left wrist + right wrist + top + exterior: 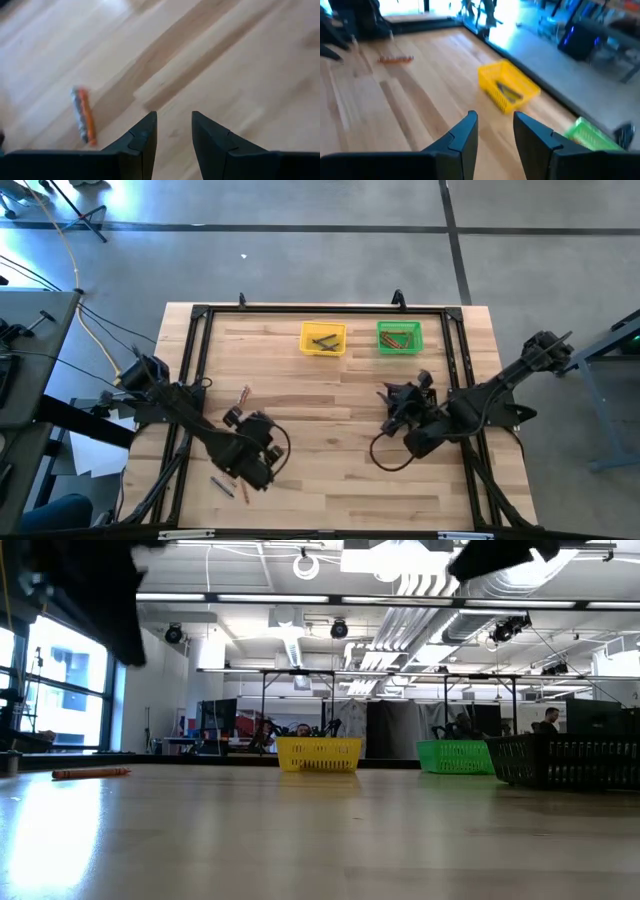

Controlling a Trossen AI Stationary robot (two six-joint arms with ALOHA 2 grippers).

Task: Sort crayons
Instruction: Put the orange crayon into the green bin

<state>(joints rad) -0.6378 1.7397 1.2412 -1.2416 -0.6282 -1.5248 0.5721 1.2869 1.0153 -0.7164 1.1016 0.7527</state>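
— Reporting on the left gripper [174, 131]: jaws parted, nothing between them, hovering over bare table [330, 480] just beside two loose crayons [83, 116], presumably lining up a pick.

— And the right gripper [495, 131]?

— Open too, empty, near the green bin [399, 337]. Grey sticks lie in the yellow bin [323, 338], orange in the green; two orange crayons and one grey are unsorted.

Yellow bin [323, 338]; green bin [399, 337]; orange-brown crayon [244, 397] on pale striped wooden table [330, 480]; dark fingers [141, 136].
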